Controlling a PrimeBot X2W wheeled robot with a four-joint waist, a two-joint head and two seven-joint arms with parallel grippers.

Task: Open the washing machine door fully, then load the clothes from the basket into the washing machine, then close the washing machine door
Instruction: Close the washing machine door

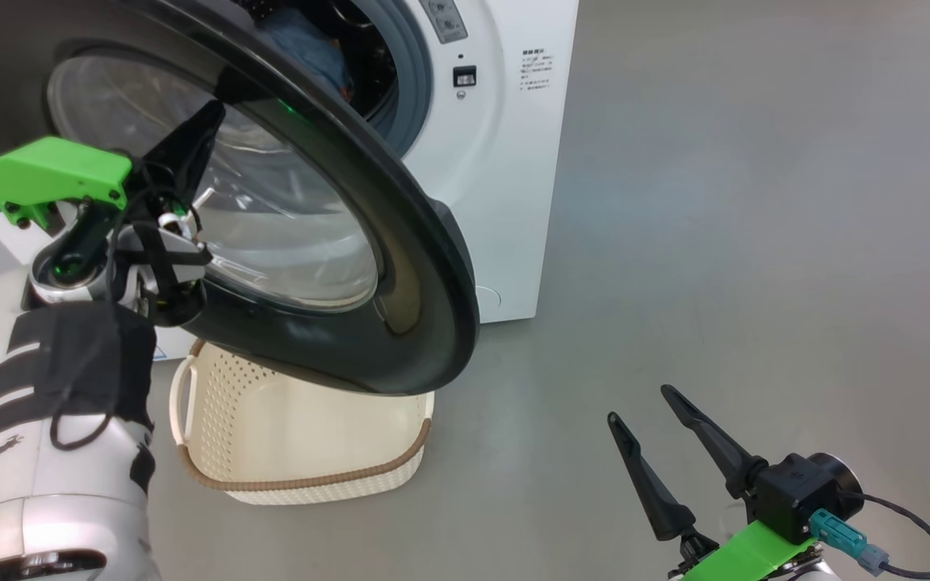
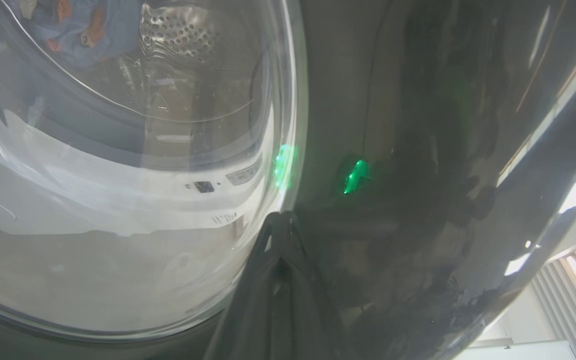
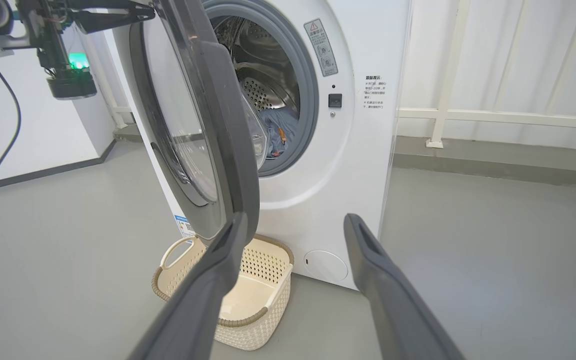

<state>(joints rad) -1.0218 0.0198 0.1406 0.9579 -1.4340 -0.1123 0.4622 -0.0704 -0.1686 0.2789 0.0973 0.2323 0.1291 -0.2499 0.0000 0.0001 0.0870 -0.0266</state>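
Head view: left gripper (image 1: 208, 117) pinched empty against door (image 1: 433, 266); open the gripper and draw back. Right gripper (image 1: 638, 403) wide, idle.

The white washing machine (image 1: 513, 161) stands on the grey floor (image 1: 756, 242) with its door (image 1: 287, 226) (wide glossy black rim, clear bulging glass) swung partway out. Light-blue clothes (image 3: 278, 131) lie inside the steel drum (image 3: 263, 90). The cream perforated basket (image 3: 263, 295), brown-rimmed, sits upright on the floor just below the door.
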